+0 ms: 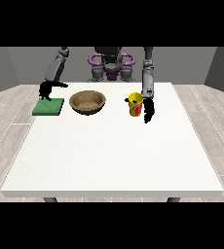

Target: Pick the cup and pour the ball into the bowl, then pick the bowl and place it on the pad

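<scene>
My hand at the view's right (148,110) is hanging just beside the yellow cup (135,104) near the desk's (109,155) far edge; whether its fingers are closing, I cannot tell.

Taking the wooden bowl (87,102) as landmark: the green pad (48,106) lies close on its view-left side, a hand (46,90) hanging over the pad's far edge. To the view's right, past a bare gap, stands the yellow cup (135,104) (a hand (148,110) right beside it). Nearer the camera, the table (114,155) lies open.
</scene>
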Motion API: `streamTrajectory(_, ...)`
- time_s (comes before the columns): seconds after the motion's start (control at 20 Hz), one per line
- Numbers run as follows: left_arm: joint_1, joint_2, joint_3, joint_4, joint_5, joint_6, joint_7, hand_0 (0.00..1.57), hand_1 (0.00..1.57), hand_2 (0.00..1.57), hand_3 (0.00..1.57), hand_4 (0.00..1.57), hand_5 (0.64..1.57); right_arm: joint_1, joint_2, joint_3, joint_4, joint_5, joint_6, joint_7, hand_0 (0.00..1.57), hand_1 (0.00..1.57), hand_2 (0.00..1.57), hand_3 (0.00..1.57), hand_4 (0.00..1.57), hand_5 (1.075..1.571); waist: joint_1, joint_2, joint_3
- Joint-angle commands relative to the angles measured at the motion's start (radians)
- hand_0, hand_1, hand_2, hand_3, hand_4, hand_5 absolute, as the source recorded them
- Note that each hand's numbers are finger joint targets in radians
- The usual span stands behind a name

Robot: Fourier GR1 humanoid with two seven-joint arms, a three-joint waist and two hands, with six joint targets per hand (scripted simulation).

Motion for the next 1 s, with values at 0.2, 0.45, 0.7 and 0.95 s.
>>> streamTrajectory(0.2,0.035,0.008,0.036,0.008,-0.04,0.168,-0.042,1.36,1.36,1.57,1.57,1.19,1.528,-0.015,-0.099,-0.045,0.02,-0.048,0.079,0.0,0.0,0.0,0.28,0.0,0.13,1.548,-0.062,0.062,-0.0023)
streamTrajectory(0.45,0.019,0.003,-0.082,-0.051,-0.19,0.325,0.154,1.39,1.39,1.57,1.57,1.23,1.534,-0.061,-0.065,0.006,0.106,-0.019,0.054,0.071,0.0,0.0,0.28,0.0,0.22,1.554,-0.079,-0.072,0.0001)
streamTrajectory(0.7,0.03,0.04,-0.224,-0.016,-0.423,0.466,0.32,1.4,1.4,1.57,1.57,1.24,1.535,-0.097,-0.054,0.014,0.168,-0.015,0.039,0.129,0.0,0.0,0.34,0.2,0.27,1.552,-0.073,-0.203,0.0014)
streamTrajectory(0.95,0.005,0.04,-0.381,0.053,-0.67,0.552,0.495,1.44,1.44,1.57,1.57,1.21,1.562,-0.112,-0.01,0.022,0.233,0.02,-0.035,0.117,0.0,0.0,0.18,0.16,0.31,1.549,-0.042,-0.263,0.002)
